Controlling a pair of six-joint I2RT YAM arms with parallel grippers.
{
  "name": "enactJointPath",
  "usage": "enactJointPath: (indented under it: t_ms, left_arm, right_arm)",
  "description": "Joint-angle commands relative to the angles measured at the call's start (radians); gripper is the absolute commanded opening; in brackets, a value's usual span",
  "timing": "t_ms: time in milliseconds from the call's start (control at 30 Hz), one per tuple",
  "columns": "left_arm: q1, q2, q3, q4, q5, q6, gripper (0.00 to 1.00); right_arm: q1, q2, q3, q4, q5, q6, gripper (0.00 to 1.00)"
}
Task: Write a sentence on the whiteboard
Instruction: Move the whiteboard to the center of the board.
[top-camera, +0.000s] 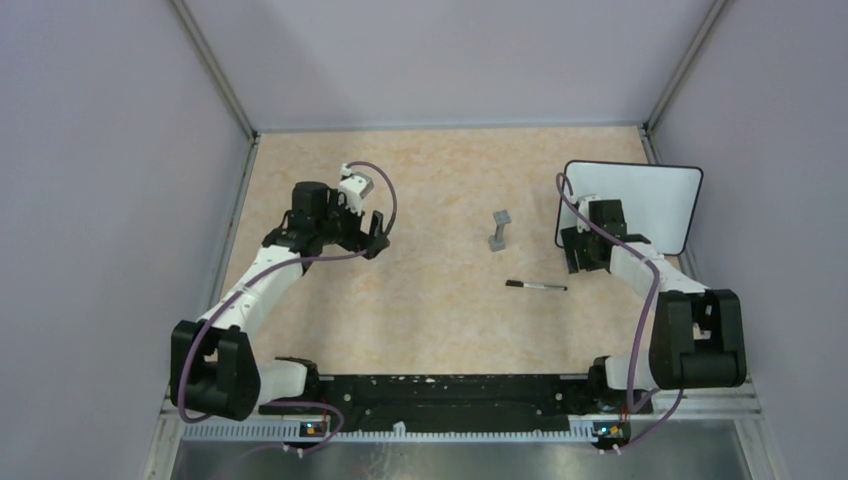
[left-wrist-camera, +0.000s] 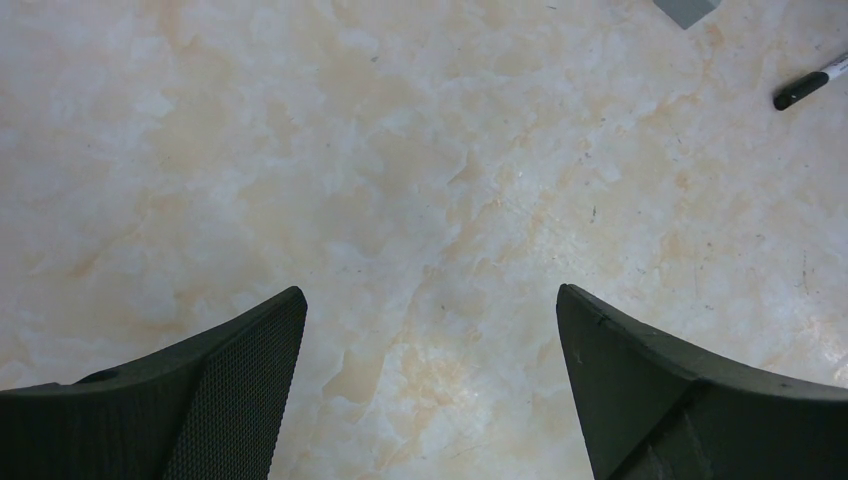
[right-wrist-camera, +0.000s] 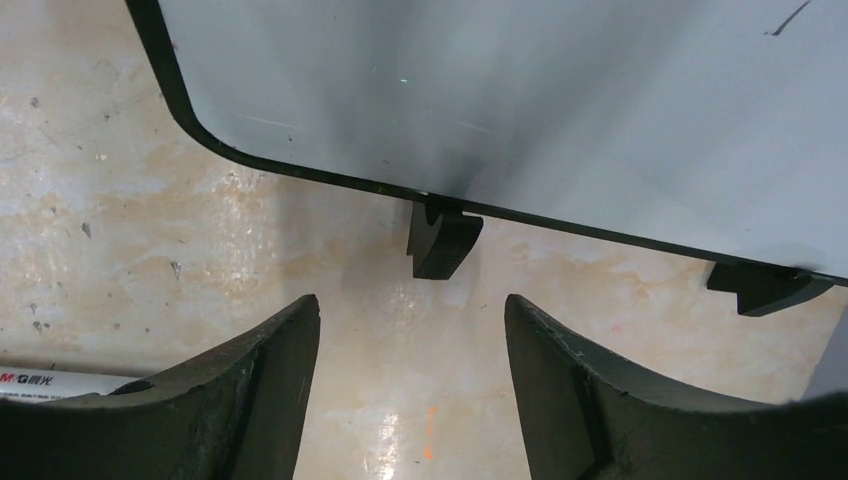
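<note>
**Fig. Whiteboard (top-camera: 650, 205) at the far right of the worktop (top-camera: 440, 180), with the right tool (top-camera: 587, 258) close before its lower left corner.**

The board is propped on small black feet. Its steepness cannot be judged, and no written words show on its face. It is probably a thin, stiff, light panel with a glossy face that offers little grip, likely to slide or tip if pushed. The black rim at the corner or lower edge, near a foot (right-wrist-camera: 442, 240), looks the soundest place to hold. The right tool's fingers are spread with nothing between them. They point at the lower edge, near it but apart. The left tool (top-camera: 372, 240), fully spread and empty, hangs over bare worktop well apart from the board. A marker (top-camera: 536, 286) lies flat between the arms, nearer the right.
</note>
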Motion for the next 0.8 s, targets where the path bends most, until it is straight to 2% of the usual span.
enactJointPath:
  t_ms: [0,333,600,700,767]
  left_arm:
    - [-0.016,0.016,0.029,0.066,0.082,-0.004,0.99]
    - [-0.022,0.004,0.01,0.063,0.051,-0.005,0.99]
    - [-0.022,0.006,0.012,0.059,0.047,-0.008,0.99]
    - [-0.022,0.008,0.011,0.06,0.04,-0.01,0.99]
    - [-0.022,0.007,0.012,0.06,0.033,-0.011,0.99]
  right_arm:
    - [-0.012,0.023,0.046,0.069,0.008,0.019,0.66]
    - [-0.02,0.106,0.07,0.137,-0.035,0.003,0.61]
    - [-0.02,0.13,0.067,0.161,-0.063,-0.006,0.5]
    - [-0.02,0.131,0.059,0.167,-0.077,-0.018,0.38]
    - [-0.02,0.132,0.058,0.165,-0.093,-0.026,0.25]
